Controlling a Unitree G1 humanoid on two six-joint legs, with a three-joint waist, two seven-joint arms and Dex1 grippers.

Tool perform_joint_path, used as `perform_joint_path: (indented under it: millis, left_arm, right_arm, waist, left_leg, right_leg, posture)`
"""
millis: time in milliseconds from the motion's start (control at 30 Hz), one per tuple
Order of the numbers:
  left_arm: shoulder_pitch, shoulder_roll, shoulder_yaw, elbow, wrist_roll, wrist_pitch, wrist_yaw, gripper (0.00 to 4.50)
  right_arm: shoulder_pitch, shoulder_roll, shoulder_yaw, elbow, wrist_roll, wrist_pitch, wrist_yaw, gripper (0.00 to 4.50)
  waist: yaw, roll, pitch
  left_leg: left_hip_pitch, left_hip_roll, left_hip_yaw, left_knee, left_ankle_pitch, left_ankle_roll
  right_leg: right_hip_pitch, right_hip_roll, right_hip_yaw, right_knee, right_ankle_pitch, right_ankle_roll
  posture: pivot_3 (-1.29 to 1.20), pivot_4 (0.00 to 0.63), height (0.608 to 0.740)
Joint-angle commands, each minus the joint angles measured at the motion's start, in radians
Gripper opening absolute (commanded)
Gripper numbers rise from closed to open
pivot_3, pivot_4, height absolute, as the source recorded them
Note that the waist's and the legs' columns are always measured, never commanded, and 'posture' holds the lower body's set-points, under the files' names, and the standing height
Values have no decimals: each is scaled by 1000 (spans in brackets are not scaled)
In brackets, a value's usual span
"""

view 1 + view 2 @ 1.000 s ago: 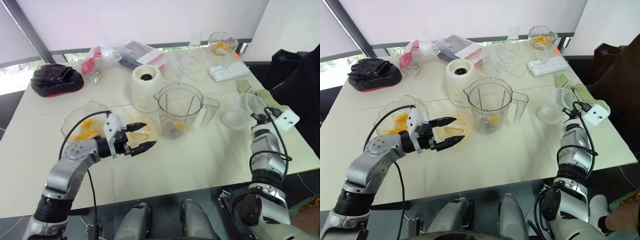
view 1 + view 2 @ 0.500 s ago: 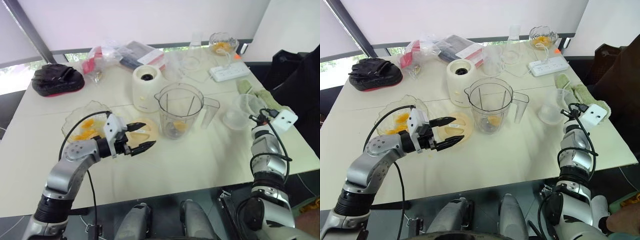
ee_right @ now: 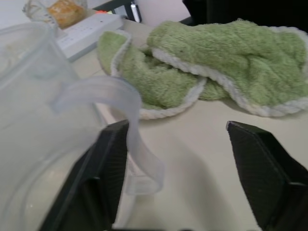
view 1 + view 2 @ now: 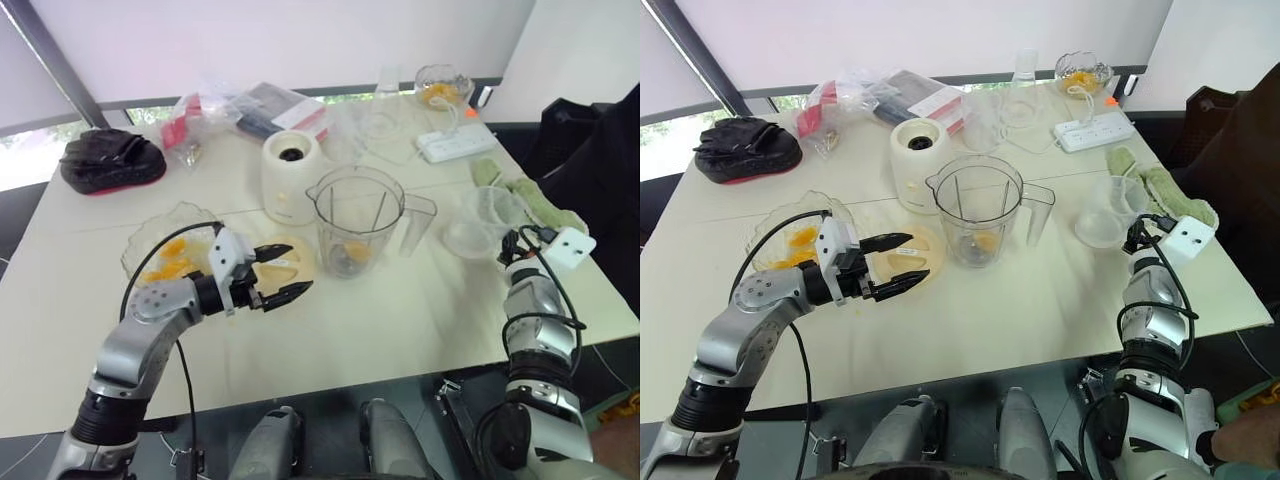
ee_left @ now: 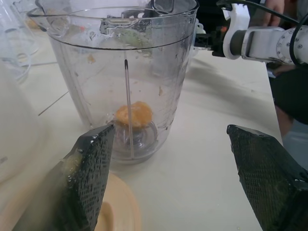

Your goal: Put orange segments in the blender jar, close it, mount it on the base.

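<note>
The table (image 4: 400, 320) is carrying everything. Near its centre the blender jar (image 4: 360, 220) is standing upright with no lid, and one orange segment (image 5: 134, 114) is lying at its bottom beside the blade. At about 10 o'clock from the jar, just beside it, the base (image 4: 290, 178) is standing with its dark socket facing up. At 9 o'clock from the jar, near the table's left side, the glass bowl (image 4: 165, 250) is holding the remaining orange segments (image 4: 172, 258). The flat pale-yellow lid (image 4: 290, 262) is lying between the bowl and the jar.

The left hand (image 4: 283, 275) is hovering over the lid with its fingers spread wide and gripping nothing. The right hand (image 3: 178, 173) is at 3 o'clock from the jar, well apart from it, also open and empty, next to a small clear cup (image 4: 475, 225) and a green towel (image 3: 211, 77).

In my judgement, the risk is with the wet segments: they could be slipping from the fingers above the table. Also, the left hand could be pushing the light jar over while reaching across it.
</note>
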Motion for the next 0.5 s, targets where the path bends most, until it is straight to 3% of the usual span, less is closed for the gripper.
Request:
perform_joint_path:
  millis: [33, 500]
  left_arm:
    - [-3, 1, -4, -16, 3, -22, -1, 3891]
    - [4, 1, -6, -7, 4, -31, 3, 3891]
  right_arm:
    - [9, -13, 11, -61, -9, -13, -2, 3822]
    - [230, 28, 50, -466, 25, 156, -9, 3822]
  waist:
    - [0, 0, 0]
    - [6, 0, 0]
  left_leg:
    - [0, 0, 0, 0, 0, 0]
    - [0, 0, 0, 0, 0, 0]
  right_leg:
    - [0, 0, 0, 0, 0, 0]
    - [0, 0, 0, 0, 0, 0]
  posture:
    - [0, 150, 740]
    - [0, 150, 740]
